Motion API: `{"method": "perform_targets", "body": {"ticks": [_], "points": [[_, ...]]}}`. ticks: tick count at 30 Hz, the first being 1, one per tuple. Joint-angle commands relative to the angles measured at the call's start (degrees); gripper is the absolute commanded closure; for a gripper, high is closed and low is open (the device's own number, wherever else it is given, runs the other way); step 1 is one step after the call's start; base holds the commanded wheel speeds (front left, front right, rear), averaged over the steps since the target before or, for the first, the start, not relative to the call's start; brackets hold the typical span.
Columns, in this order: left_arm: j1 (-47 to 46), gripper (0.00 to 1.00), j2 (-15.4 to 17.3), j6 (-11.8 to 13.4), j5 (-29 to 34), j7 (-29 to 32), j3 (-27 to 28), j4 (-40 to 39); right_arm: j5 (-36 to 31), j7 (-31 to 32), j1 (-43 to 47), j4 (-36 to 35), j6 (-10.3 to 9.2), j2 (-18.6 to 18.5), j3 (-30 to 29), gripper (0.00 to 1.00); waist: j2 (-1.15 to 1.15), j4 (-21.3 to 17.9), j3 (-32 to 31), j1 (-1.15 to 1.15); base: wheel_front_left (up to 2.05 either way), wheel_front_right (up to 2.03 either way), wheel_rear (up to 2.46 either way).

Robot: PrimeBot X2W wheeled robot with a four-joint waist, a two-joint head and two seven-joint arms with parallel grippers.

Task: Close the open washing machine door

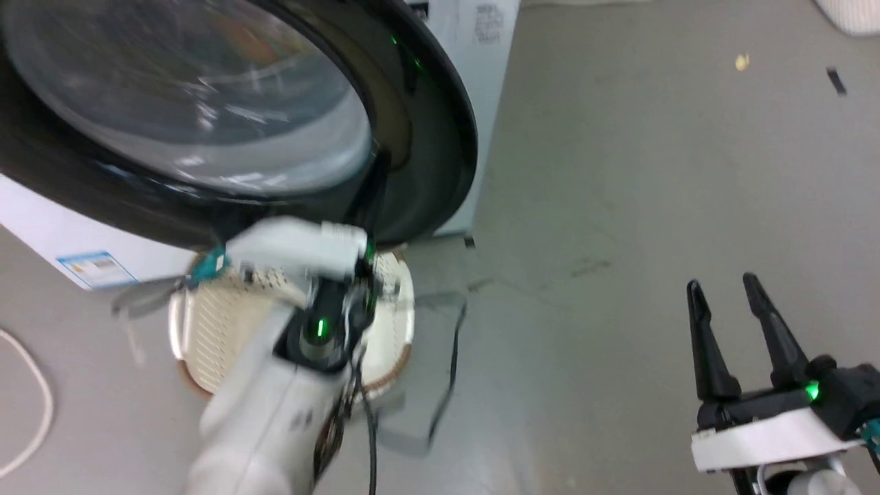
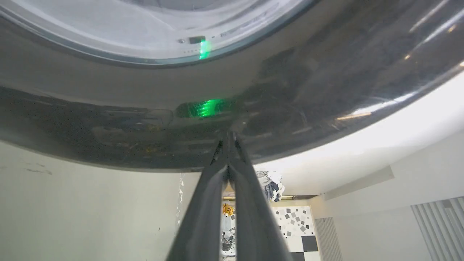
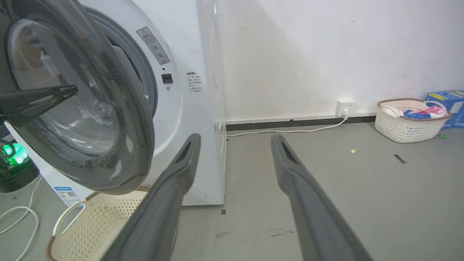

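Washing machine door point(image 1: 206, 103) stood partly open at ten o'clock in the head view, its glossy black ring and bulging glass swung out from the white washing machine point(image 3: 188, 108); in the right wrist view a gap showed between door and machine front along the door's three o'clock edge; the left gripper point(image 2: 229, 139) had its fingers pressed together with nothing between them, the tips seemingly touching the black ring at about four o'clock of the glass; the right gripper point(image 1: 721, 283) hung at four o'clock in the head view, fingers spread and empty, well apart from the door; a cream basket point(image 1: 206, 330) lay on the floor under the door; I judged the step in hand to be the push itself, with contact made and the door not yet latched; the next move called for a steady press toward the machine front, following the door's arc so that the tips did not skid on the gloss, until the latch caught.
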Motion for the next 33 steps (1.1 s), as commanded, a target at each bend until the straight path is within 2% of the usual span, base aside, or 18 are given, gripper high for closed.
{"method": "perform_targets", "body": {"ticks": [1, 6, 9, 10, 11, 13, 15, 18, 23, 27, 31, 33], "points": [[2.6, 1.0, 0.8, -0.2, 0.8, -0.5, -0.1, -1.0, -0.4, -0.2, 0.7, -0.2, 0.05, 0.1, -0.2, 0.0, -0.01, 1.7, -2.6, 0.0, 0.0, 0.0, 0.0], [13.5, 1.0, 4.9, -0.3, 5.3, -2.4, -0.8, -9.0, -2.3, -0.2, 2.6, -0.9, 0.05, 0.1, -0.5, 0.0, -0.01, 5.0, -7.2, 0.0, 0.0, 0.0, 0.0], [18.8, 1.0, 8.2, -0.3, 10.7, -4.7, -2.2, -11.3, -3.1, -0.2, 4.2, -1.0, 0.05, 0.1, -0.3, 0.0, -0.01, 7.3, -9.6, 0.0, 0.0, 0.0, 0.0], [20.2, 0.67, 9.3, -0.3, 13.4, -5.7, -2.7, -11.8, -3.2, -0.2, 4.7, -1.0, 0.05, 0.1, -0.3, 0.0, -0.01, 8.2, -10.3, 0.0, 0.0, 0.0, 0.0], [21.5, 0.0, 10.4, -0.3, 16.4, -6.5, -3.0, -11.8, -3.3, -0.2, 5.1, -1.0, 0.05, 0.1, -0.2, 0.0, -0.01, 9.0, -10.9, 0.0, 0.0, 0.0, 0.0], [23.6, 0.0, 12.7, 0.5, 24.4, -7.4, -4.0, -11.2, -3.5, -0.2, 5.9, -1.1, 0.05, 0.1, 0.0, 0.0, -0.01, 10.5, -12.0, 0.0, 0.0, 0.0, 0.0], [25.0, 0.0, 14.0, 2.4, 33.5, -7.6, -2.9, -11.1, -3.8, -0.2, 6.6, -1.3, 0.05, 0.1, -0.3, 0.0, -0.01, 12.1, -12.6, 0.0, 0.0, 0.0, 0.0], [28.4, 0.0, 12.8, 3.9, 47.1, -7.7, 2.7, -14.2, -3.7, -0.2, 7.5, -1.4, 0.05, 0.1, 0.1, 0.0, -0.01, 14.3, -13.3, 0.0, 0.0, 0.0, 0.0], [34.7, 0.0, 9.6, 5.1, 66.5, -7.7, 9.8, -21.7, -3.6, -0.2, 8.4, -1.4, 0.05, 0.1, 0.6, 0.0, -0.01, 17.3, -14.0, 0.0, 0.0, 0.0, 0.0], [39.1, 0.0, 6.9, 5.0, 76.8, -7.7, 14.4, -27.3, -3.8, -0.2, 9.0, -1.0, 0.05, 0.1, 1.6, 0.0, -0.01, 19.1, -14.3, 0.0, 0.0, 0.0, 0.0], [42.9, 0.0, 4.4, 4.2, 82.6, -7.7, 17.3, -29.7, -3.9, -0.2, 9.7, -0.6, 0.05, 0.1, 2.2, 0.0, -0.01, 20.4, -14.6, 0.0, 0.0, 0.0, 0.0], [44.2, 0.0, 4.3, 3.8, 85.9, -7.7, 17.4, -29.6, -3.9, -0.2, 10.0, -0.3, 0.05, 0.1, 2.4, 0.0, -0.01, 20.7, -14.8, 0.0, 0.0, 0.0, 0.0]]}}
